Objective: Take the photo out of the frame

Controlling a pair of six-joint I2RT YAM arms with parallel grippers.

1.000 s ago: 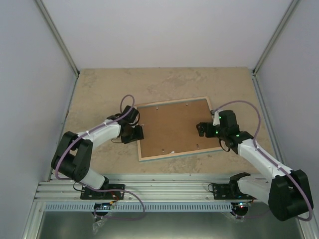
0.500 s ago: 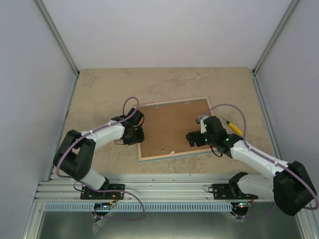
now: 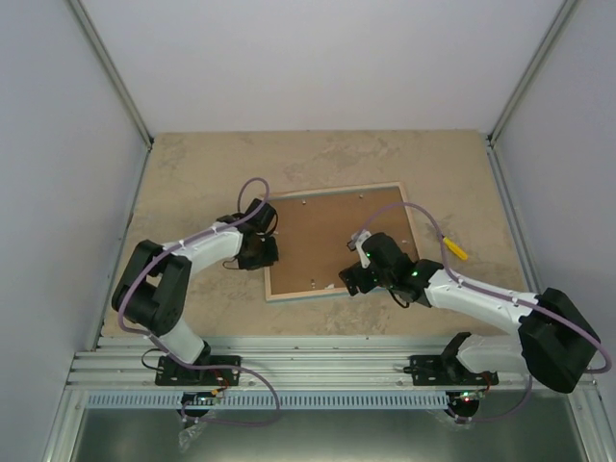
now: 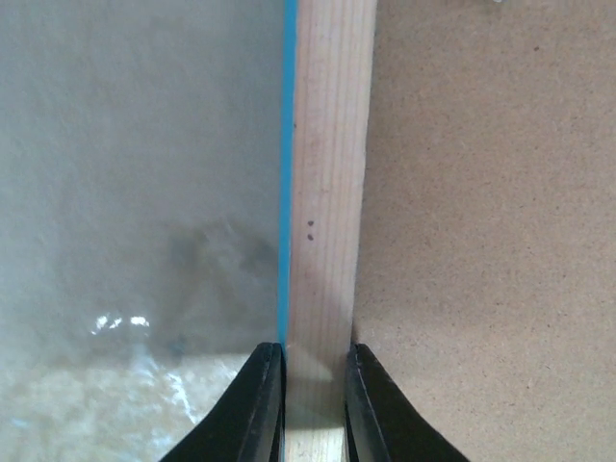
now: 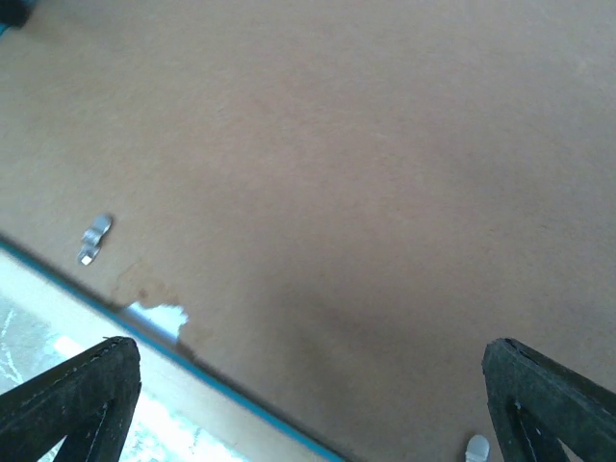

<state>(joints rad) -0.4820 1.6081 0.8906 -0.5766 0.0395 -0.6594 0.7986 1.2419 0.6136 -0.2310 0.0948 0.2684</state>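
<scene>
Jaws on the left gripper (image 4: 315, 371) are closed across the left rail of the frame (image 3: 298, 296), one finger against the outer side and one against the inner side. Through the left wrist camera we see the pale wood rail (image 4: 327, 192) running straight up from between the fingers. A thin turquoise-blue line (image 4: 287, 192) runs along its outer side.

Jaws on the right gripper (image 5: 308, 404) stand wide open, with the two dark fingertips (image 5: 67, 404) at the lower corners of the right wrist view. Between them we see the brown backing board (image 5: 337, 144). A small metal clip (image 5: 94, 239) lies on the board near the frame's blue edge, and a white scuffed patch (image 5: 159, 313) sits just beside that edge. These fingers do not touch the board.

From above, we see the frame lying flat and back side up on the beige stone-look surface (image 3: 192, 173), slightly turned, roughly midway between the two arms. The brown board fills it, inside the light wood rim. The left gripper (image 3: 262, 248) is at the frame's left side, and the right gripper (image 3: 351, 279) is over the board close to the near rail.

We cannot see the photo in any view.

A small yellow object (image 3: 452, 247) lies on the surface to the right of the frame, near the right arm's cable.
</scene>
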